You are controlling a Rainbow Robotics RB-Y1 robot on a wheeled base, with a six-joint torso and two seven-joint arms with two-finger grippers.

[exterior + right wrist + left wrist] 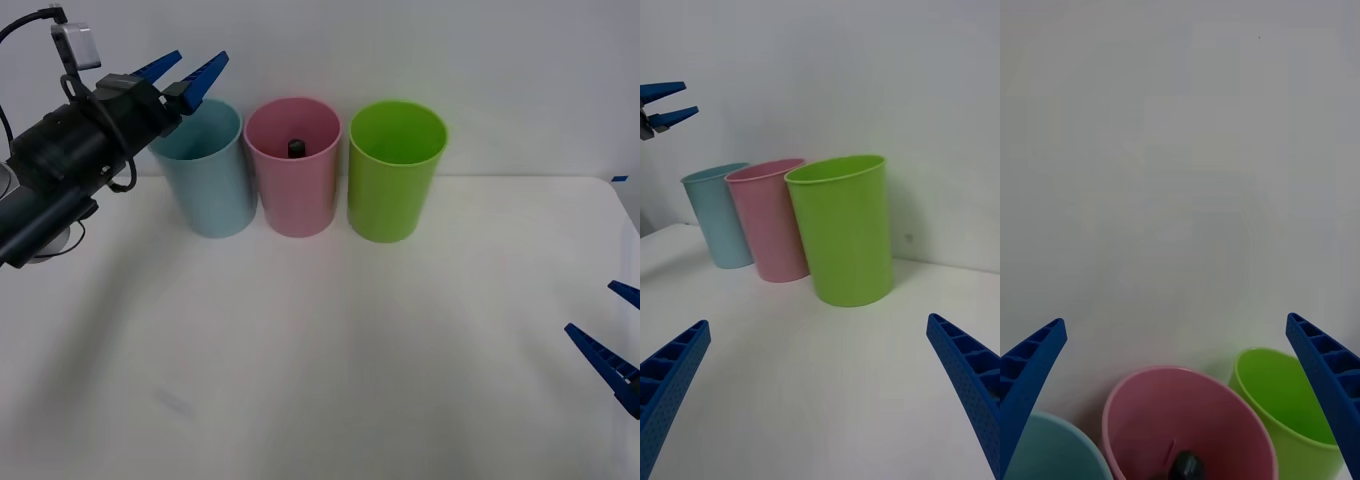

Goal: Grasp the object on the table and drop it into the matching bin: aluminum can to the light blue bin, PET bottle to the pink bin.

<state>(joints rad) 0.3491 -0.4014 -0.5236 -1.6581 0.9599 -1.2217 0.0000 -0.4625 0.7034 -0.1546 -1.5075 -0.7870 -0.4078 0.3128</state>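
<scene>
Pink bin (293,180) sits in the middle of a row of three at the 12 o'clock end of the white table (320,350), and the PET bottle (297,148) is inside it, just its black cap poking up. Light blue bin (208,180) stands at its 9 o'clock, green bin (393,180) at its 3 o'clock. Left gripper (190,75) hangs above the blue bin's rim, fingers spread wide and holding nothing. Right gripper (615,330) sits low at the table's 4 o'clock edge, spread wide too.

PET bottle (297,148): body hidden in pink bin (295,190) | cap visible
</scene>
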